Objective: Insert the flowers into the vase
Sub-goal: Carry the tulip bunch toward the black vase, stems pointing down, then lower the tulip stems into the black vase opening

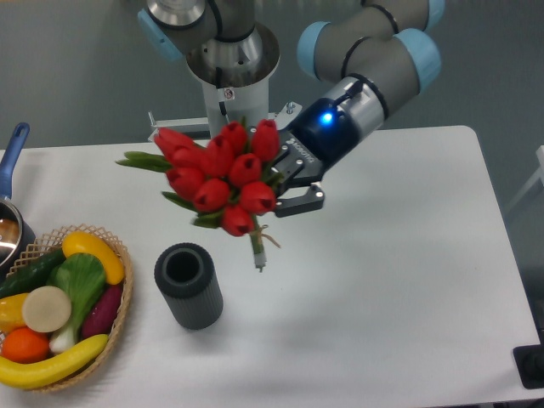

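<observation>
The flowers (217,174), a bunch of red tulip buds with green leaves, hang in the air above the table. Their tied stems (257,248) point down and to the right. My gripper (285,183) is shut on the flowers from the right, its dark fingers (299,204) partly hidden by the buds. The vase (188,284), dark grey and ribbed, stands upright on the table below and left of the stems, its round mouth open and empty. The stem ends are to the right of the vase mouth and apart from it.
A wicker basket (119,319) of toy fruit and vegetables sits at the table's left front. A pan with a blue handle (10,161) pokes in at the left edge. The arm's base column (228,93) stands behind the table.
</observation>
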